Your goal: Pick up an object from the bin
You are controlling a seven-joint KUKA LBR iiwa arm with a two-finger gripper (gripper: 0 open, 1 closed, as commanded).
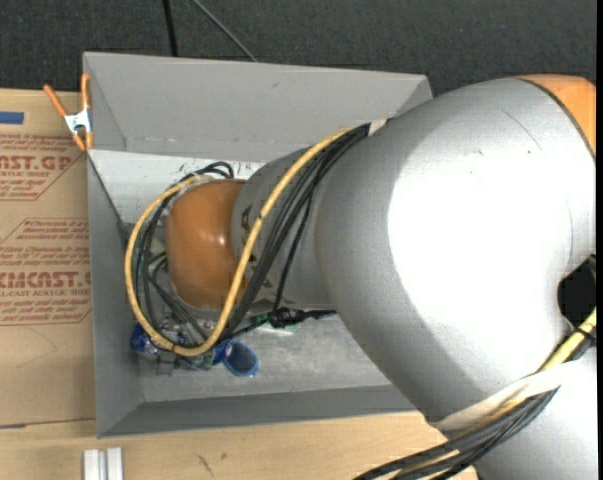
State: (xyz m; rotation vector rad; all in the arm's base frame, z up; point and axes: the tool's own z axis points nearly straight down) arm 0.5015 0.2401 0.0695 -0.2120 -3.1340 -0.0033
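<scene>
Peeking from under the arm (461, 268), small blue pieces (243, 360), lower-left of bin (231, 98)

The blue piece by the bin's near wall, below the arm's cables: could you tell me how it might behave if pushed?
The blue piece looks small and rounded, so it is probably light and may slide or roll on the bin's smooth metal floor. Its sheen suggests hard plastic, likely stiff and somewhat slippery. The arm hides part of it.
</scene>
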